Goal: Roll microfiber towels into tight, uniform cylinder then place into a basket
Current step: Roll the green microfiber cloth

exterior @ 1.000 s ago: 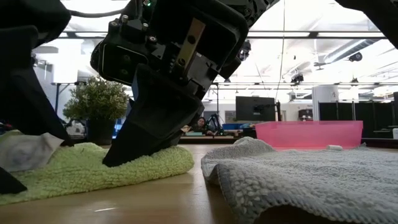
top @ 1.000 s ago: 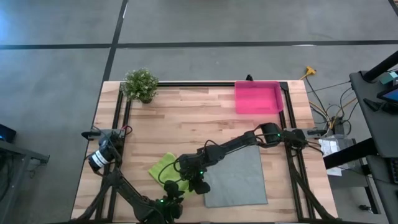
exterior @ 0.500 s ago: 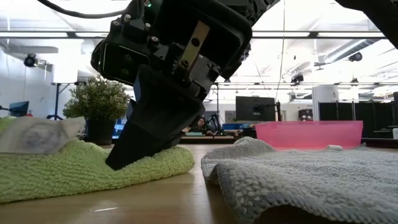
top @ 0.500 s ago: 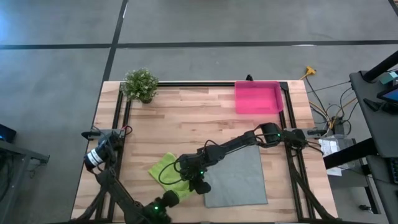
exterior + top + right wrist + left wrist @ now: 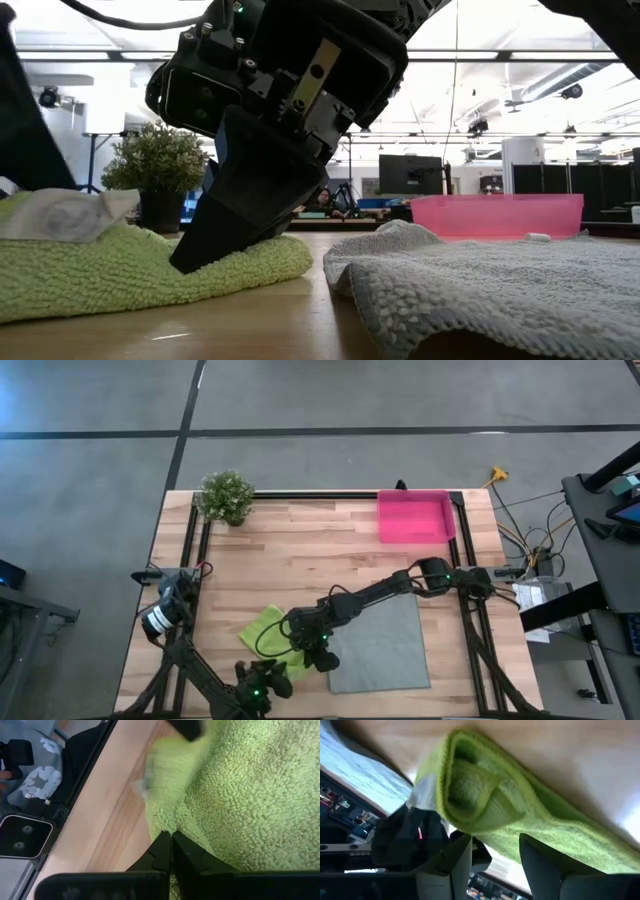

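High view: green towel [image 5: 268, 637] lies bunched near front edge of worktop, grey towel [image 5: 382, 645] flat beside it, pink basket [image 5: 413, 517] at back right corner. Right gripper [image 5: 312, 653] sits on green towel. Left gripper [image 5: 262, 682] hangs at front edge.

Low view: right gripper [image 5: 200, 255] pressed together, pushes green towel [image 5: 130, 270] down. Tip: hold down firm.

Left wrist view: left gripper [image 5: 494, 851] spread, holds nothing, towel roll [image 5: 485, 810] loose. Tip: roll slow, keep edges even.
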{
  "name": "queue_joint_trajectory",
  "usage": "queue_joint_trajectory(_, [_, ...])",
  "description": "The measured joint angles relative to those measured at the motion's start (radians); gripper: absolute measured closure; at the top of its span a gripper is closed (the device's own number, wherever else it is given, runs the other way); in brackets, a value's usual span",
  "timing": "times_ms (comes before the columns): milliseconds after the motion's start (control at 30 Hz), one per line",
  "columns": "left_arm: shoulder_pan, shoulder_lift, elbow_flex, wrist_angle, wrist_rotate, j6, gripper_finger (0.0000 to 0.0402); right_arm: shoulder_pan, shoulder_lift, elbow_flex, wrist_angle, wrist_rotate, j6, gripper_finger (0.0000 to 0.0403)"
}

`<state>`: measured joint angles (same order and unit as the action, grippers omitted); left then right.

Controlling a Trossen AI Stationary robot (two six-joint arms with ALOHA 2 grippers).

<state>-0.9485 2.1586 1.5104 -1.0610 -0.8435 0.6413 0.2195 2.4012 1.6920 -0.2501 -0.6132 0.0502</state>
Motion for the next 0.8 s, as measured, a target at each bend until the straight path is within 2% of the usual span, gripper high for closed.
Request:
queue_joint_trajectory(267, [-0.007,0.0,-0.013,0.028,0.029,0.004,0.0253,0.0,0.0,0.0,0.002,0.0,0.0,0.0394])
queue_joint_trajectory(533, [-0.026,0.0,-0.01,0.178,0.006,0.108,0.0253,0.0,0.0,0.0,0.002,0.002,0.005,0.0394])
queue_joint_trajectory(800, [-0.026,0.0,-0.012,0.185,-0.008,0.109,0.0253,0.0,0.0,0.0,0.005,0.005,0.018,0.0394])
